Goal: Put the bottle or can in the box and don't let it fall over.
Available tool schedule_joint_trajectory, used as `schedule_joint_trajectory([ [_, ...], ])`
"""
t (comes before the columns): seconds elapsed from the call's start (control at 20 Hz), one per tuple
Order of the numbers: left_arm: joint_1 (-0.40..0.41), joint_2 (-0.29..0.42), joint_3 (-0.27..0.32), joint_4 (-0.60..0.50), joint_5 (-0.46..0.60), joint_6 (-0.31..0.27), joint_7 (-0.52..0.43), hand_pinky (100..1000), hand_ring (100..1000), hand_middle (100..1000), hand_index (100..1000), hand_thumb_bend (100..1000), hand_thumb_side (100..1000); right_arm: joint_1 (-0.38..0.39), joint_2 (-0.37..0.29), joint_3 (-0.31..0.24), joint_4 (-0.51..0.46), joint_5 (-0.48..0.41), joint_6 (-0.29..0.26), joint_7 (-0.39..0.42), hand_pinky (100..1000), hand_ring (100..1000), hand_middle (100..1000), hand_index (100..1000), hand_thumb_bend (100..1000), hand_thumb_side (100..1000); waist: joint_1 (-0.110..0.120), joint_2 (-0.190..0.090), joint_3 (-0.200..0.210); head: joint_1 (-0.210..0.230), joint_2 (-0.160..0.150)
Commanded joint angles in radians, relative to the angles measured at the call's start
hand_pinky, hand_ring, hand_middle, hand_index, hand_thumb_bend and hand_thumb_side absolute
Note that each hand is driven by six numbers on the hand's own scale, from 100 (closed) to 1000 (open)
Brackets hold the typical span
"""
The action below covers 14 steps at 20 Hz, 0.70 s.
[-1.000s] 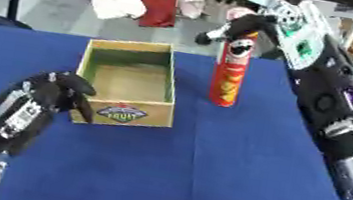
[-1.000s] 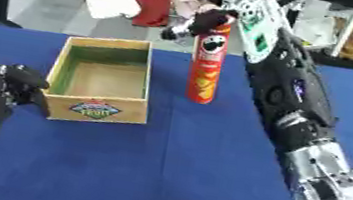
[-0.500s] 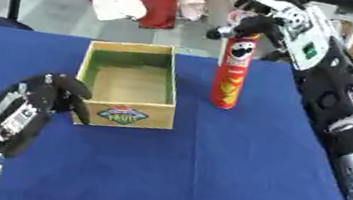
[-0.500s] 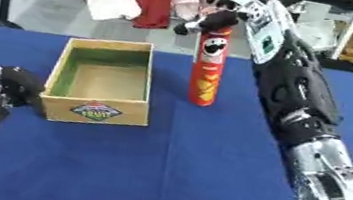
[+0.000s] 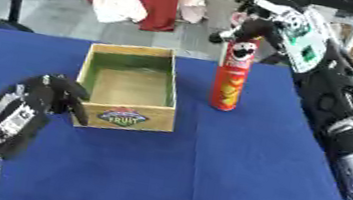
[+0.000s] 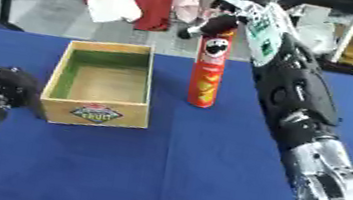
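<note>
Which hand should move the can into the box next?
Right. The right hand is already at the top of the upright can; the left hand sits curled by the box front corner.

Box (image 5: 128, 89) open-topped, inside bare; left hand (image 5: 52, 97) crowds its near-left corner.

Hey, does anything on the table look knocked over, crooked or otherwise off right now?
Nothing stands out. The red can stands upright on the blue table beside the wooden box, with the right hand at its top.
</note>
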State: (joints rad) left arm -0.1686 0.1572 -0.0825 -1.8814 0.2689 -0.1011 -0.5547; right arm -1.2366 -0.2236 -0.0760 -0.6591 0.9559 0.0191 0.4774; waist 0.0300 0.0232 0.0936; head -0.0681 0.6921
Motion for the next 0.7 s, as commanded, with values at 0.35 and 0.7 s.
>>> schedule_joint_trajectory([
  [0.35, -0.015, 0.006, 0.006, -0.025, 0.004, -0.001, -0.005, 534, 515, 611, 699, 100, 648, -0.014, -0.008, -0.008, -0.047, -0.028, -0.043, -0.041, 956, 933, 884, 998, 708, 520, 0.001, -0.003, 0.001, -0.008, -0.014],
  [0.7, -0.015, 0.006, 0.006, -0.025, 0.006, -0.001, -0.007, 536, 515, 611, 700, 100, 646, -0.028, -0.014, 0.009, -0.082, -0.051, -0.073, -0.118, 981, 956, 902, 1000, 708, 539, -0.001, -0.007, 0.003, -0.014, -0.014],
])
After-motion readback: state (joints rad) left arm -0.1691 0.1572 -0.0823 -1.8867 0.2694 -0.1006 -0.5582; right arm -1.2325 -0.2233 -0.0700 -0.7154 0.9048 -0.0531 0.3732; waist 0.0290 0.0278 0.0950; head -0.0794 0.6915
